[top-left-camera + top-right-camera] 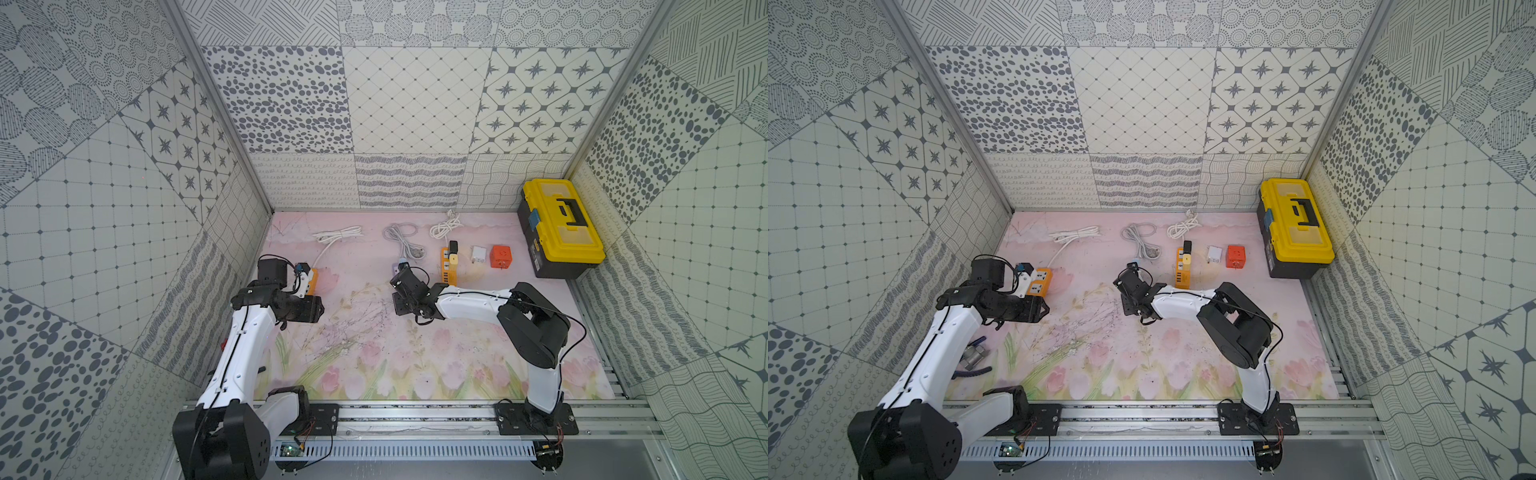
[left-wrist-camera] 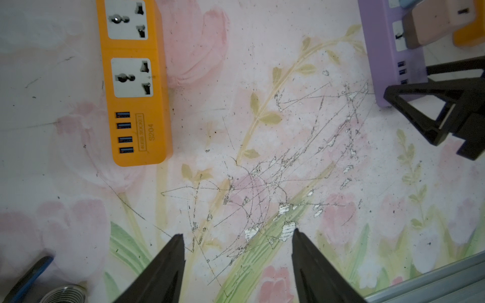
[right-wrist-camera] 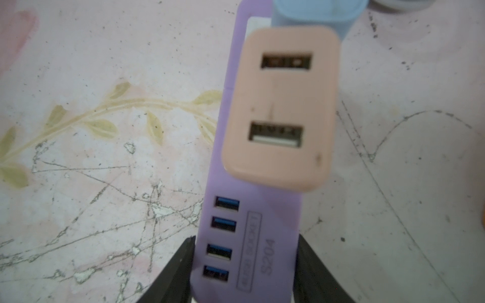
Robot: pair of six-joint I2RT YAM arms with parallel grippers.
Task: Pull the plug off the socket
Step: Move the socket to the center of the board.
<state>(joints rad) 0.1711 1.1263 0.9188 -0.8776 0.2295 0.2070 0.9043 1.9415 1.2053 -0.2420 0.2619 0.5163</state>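
Open room: the table lies bare between the two arms; the walls stand well apart from the work
Right side: an orange strip lies near the purple strip; a yellow toolbox sits in the far right corner
Left side: a second orange strip lies well apart, beside the left arm
Plug: the pink plug stands in the purple strip's top face, mid-table; a blue plug sits just beyond it
Right fingers: the right gripper straddles the strip's USB end, one finger close against each long side; the plug is just ahead of the tips, untouched; whether they pinch the strip I cannot tell
Left fingers: the left gripper stands wide, holding nothing, above bare table
Pointing: the plug's two ports face upward; its long side follows the strip, which runs front to back, USB end nearest the robot
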